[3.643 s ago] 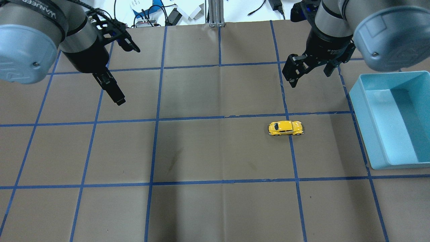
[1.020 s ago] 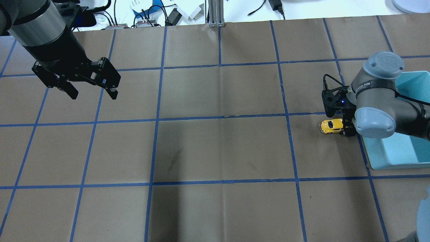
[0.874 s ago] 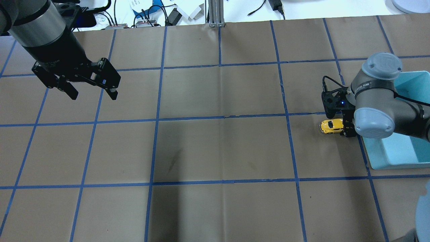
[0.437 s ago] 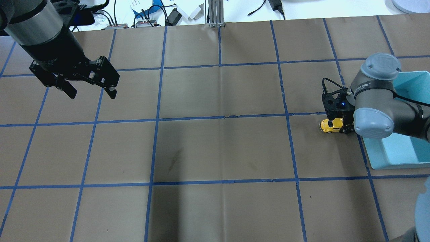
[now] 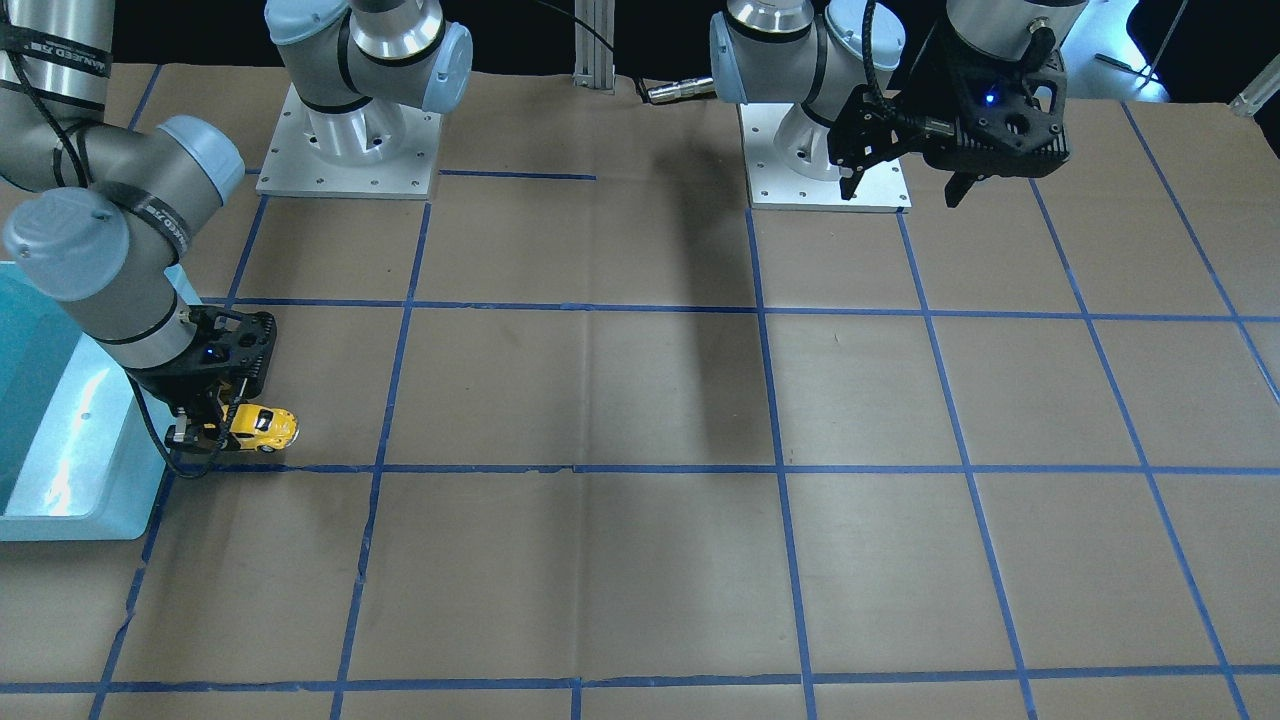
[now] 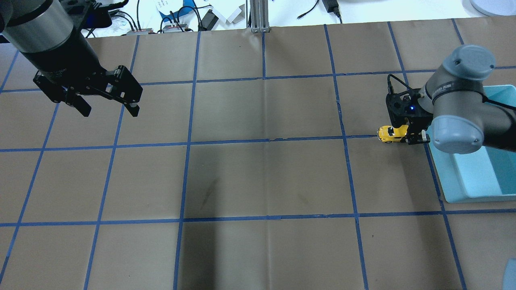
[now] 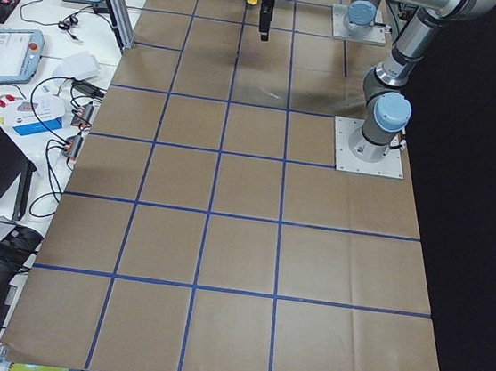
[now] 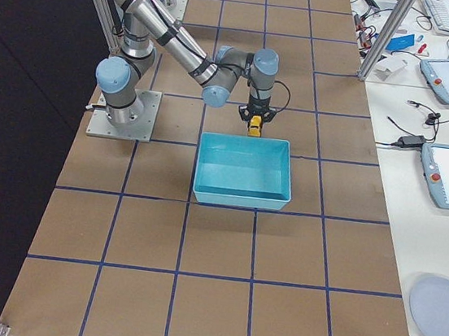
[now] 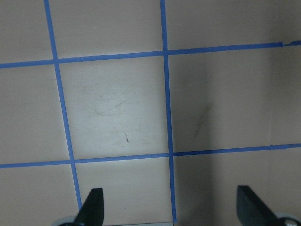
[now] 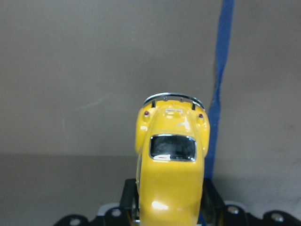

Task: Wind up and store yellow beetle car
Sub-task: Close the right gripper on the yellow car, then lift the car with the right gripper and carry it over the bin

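Note:
The yellow beetle car [image 6: 389, 133] is small and glossy with dark windows. My right gripper [image 6: 404, 135] is shut on one end of it, and the other end sticks out toward the table's middle. It is held low over the brown paper, beside the middle of the light blue bin's left wall. The car also shows in the front view [image 5: 264, 426], the right side view [image 8: 255, 124] and the right wrist view [image 10: 170, 165]. My left gripper [image 6: 109, 109] is open and empty, high over the far left of the table, and it shows open in the left wrist view [image 9: 170, 207].
The bin's wall also shows in the front view [image 5: 70, 505] and its rim in the right side view [image 8: 241, 196]. Brown paper with a blue tape grid [image 6: 266, 141] covers the table. Cables and boxes [image 6: 189, 16] lie beyond the far edge. The arm bases [image 5: 345, 150] stand at the robot's side.
3.6 s ago the car stood free mid-right with the right gripper open above it. Over the last second the right gripper shut on the car and lifted it a little. The left gripper barely moved.

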You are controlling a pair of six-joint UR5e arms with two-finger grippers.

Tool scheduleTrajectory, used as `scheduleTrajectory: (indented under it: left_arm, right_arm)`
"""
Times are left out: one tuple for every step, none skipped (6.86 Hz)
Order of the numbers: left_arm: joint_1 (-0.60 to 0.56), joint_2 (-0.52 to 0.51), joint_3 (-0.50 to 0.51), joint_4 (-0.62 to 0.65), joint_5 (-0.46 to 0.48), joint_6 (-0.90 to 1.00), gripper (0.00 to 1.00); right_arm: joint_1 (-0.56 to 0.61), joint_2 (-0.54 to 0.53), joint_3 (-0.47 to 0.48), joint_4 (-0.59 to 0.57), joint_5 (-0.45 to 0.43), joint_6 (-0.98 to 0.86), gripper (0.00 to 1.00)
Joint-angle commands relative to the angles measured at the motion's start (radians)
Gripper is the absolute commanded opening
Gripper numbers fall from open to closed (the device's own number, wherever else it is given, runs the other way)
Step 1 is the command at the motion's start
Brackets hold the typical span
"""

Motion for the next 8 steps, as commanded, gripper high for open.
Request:
scheduleTrajectory:
  left_arm:
    - [0.000,0.001,0.000,0.000,0.000,0.000,1.00]
    - [0.000,0.001,0.001,0.002,0.001,0.000,1.00]
    - [0.000,0.001,0.001,0.002,0.001,0.000,1.00]
    - [0.000,0.001,0.001,0.002,0.001,0.002,1.00]
    - [0.000,0.001,0.000,0.002,0.001,0.002,1.00]
    - [0.003,0.001,0.001,0.000,0.001,0.002,1.00]
    - [0.003,-0.004,0.001,0.002,0.001,0.002,1.00]
    - [0.006,-0.004,0.001,0.002,0.001,0.002,1.00]
  right_arm:
    - [-0.013,-0.017,-0.268,0.327,0.038,-0.011,0.07]
    - [-0.035,-0.015,-0.354,0.418,-0.099,-0.051,0.07]
    - [-0.116,-0.020,-0.355,0.424,-0.144,-0.108,0.05]
    - [-0.233,-0.020,-0.335,0.435,-0.137,-0.192,0.05]
    - [-0.312,-0.020,-0.279,0.421,-0.135,-0.296,0.05]
    - [-0.345,-0.020,-0.218,0.366,-0.134,-0.268,0.05]
    - [-0.368,-0.020,-0.187,0.288,-0.091,-0.073,0.05]
    - [-0.394,-0.018,-0.167,0.287,-0.088,0.052,0.05]
